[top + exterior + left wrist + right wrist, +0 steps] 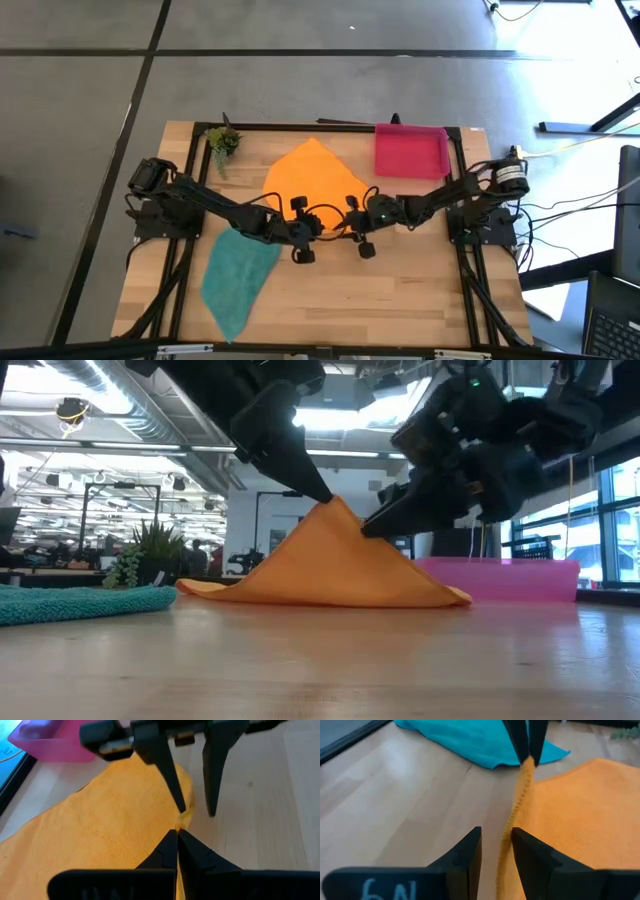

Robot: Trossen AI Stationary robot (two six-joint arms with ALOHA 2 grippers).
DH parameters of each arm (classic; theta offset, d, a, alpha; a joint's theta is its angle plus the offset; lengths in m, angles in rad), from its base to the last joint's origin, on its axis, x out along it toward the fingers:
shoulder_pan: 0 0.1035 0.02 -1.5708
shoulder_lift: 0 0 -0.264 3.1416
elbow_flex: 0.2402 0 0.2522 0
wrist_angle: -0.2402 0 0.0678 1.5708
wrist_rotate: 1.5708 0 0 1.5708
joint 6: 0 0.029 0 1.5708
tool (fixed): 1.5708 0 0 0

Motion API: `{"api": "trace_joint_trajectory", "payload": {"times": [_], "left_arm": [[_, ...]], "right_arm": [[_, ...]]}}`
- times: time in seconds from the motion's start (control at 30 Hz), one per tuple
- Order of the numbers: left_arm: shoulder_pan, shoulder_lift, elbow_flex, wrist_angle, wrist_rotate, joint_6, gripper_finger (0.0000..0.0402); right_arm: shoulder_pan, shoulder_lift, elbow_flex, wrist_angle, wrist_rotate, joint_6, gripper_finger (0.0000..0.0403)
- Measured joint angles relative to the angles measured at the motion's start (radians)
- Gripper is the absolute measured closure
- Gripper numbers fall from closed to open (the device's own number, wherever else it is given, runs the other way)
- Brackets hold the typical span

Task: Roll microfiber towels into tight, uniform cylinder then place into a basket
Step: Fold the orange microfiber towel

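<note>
Both grippers meet at table centre: our left gripper (303, 232) is clenched on the orange towel's (312, 180) near edge, our right gripper (496, 851) straddles that hem, tenting it, we judge to start the roll. Teal towel (237, 275) lies at seven o'clock, basket (411, 150) at one. Pale wood table (420, 290); an open workshop beyond.

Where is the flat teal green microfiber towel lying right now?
In the high view, the teal green microfiber towel lies flat on the table's front-left part, under the left arm, just in front of the orange microfiber towel.
</note>
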Motion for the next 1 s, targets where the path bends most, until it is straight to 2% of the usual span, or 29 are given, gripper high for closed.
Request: {"api": "trace_joint_trajectory", "payload": {"times": [0.17, 0.6, 1.0], "left_arm": [[-0.01, 0.0, 0.0, 0.0, 0.0, 0.0, 0.0401], [-0.025, -0.002, 0.0, 0.0, 0.0, 0.001, 0.0401], [-0.027, -0.089, 0.002, -0.032, 0.0, -0.003, 0.0401]], "right_arm": [[0.0, 0.024, 0.025, -0.004, 0.0, 0.002, 0.0293], [0.0, 0.023, 0.031, -0.157, 0.0, 0.06, 0.0293], [0.0, 0.023, 0.031, -0.169, 0.001, 0.06, 0.0293]]}}
